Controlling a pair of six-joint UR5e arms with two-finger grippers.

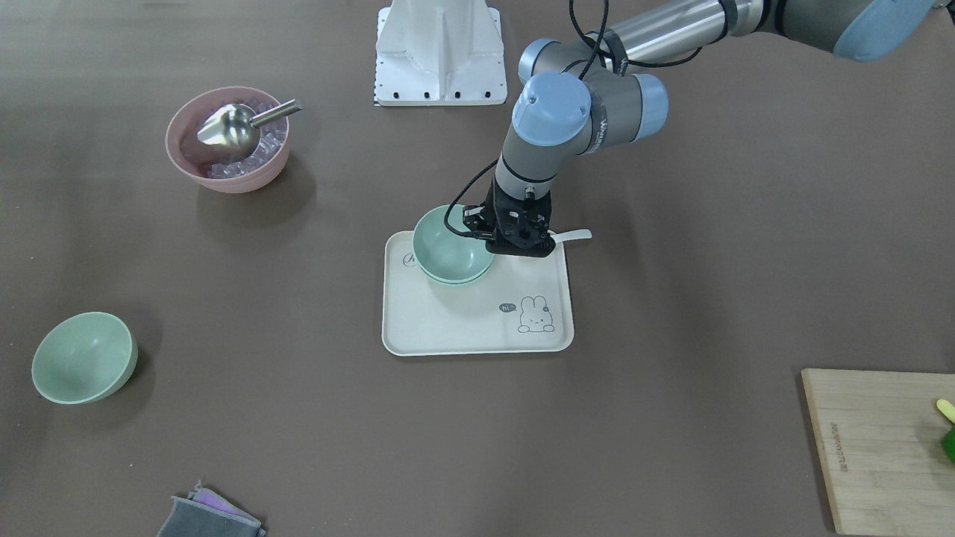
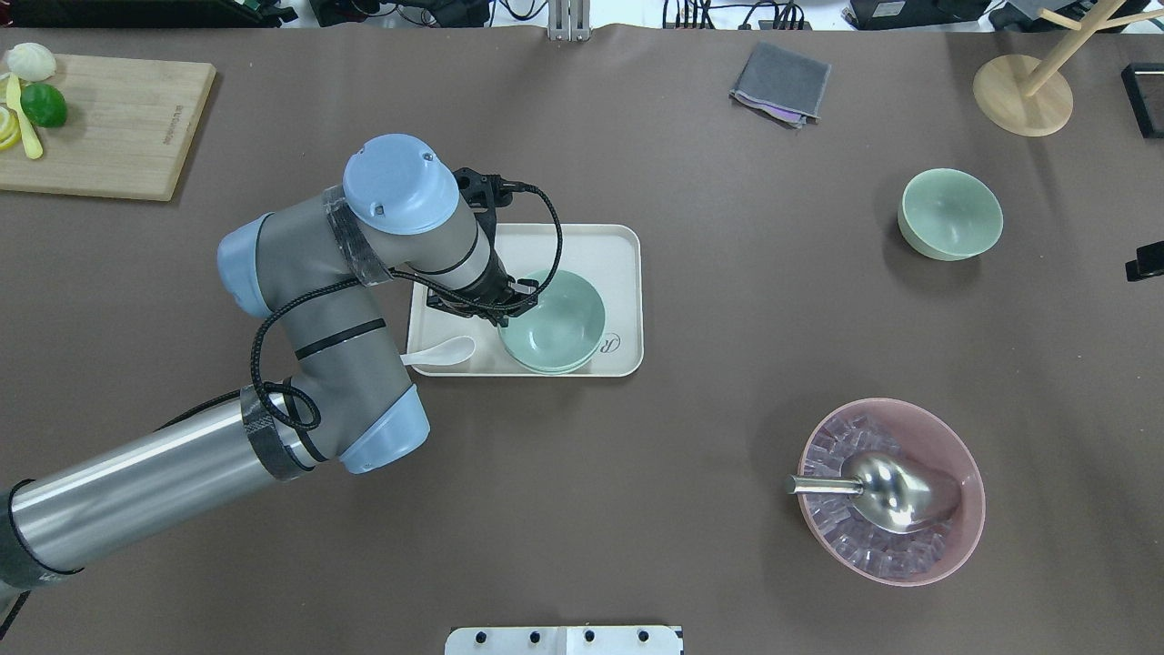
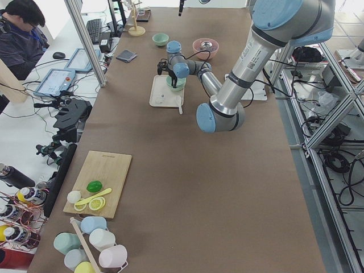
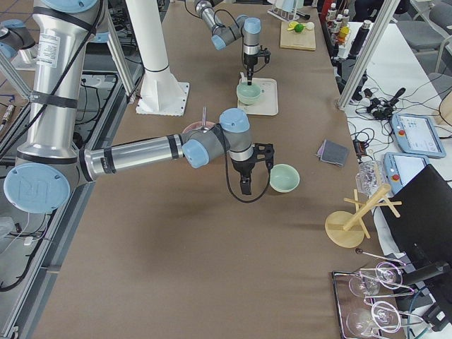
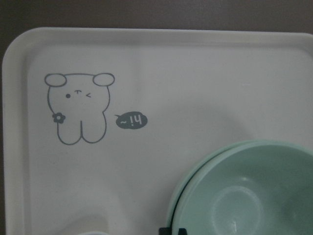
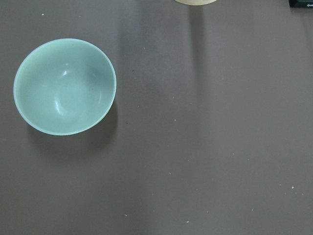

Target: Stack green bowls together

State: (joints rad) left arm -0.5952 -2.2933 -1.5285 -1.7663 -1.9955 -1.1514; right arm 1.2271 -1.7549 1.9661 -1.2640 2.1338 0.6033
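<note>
Two green bowls (image 1: 448, 246) sit nested on the cream tray (image 1: 477, 328); they also show in the overhead view (image 2: 555, 320) and the left wrist view (image 5: 244, 196). My left gripper (image 2: 509, 307) stands over their rim on the spoon's side, and its fingertips (image 5: 166, 230) sit close together at the upper bowl's rim. The third green bowl (image 2: 950, 214) stands alone on the table, upright and empty, at the upper left of the right wrist view (image 6: 64, 85). My right gripper (image 4: 244, 185) hangs beside it, apart from it; I cannot tell whether it is open or shut.
A white spoon (image 2: 441, 353) lies at the tray's edge by the left wrist. A pink bowl (image 2: 964, 546) holds ice cubes and a metal scoop (image 2: 896, 491). A cutting board (image 2: 118, 127), a grey cloth (image 2: 782, 84) and a wooden stand (image 2: 1023, 95) line the far side.
</note>
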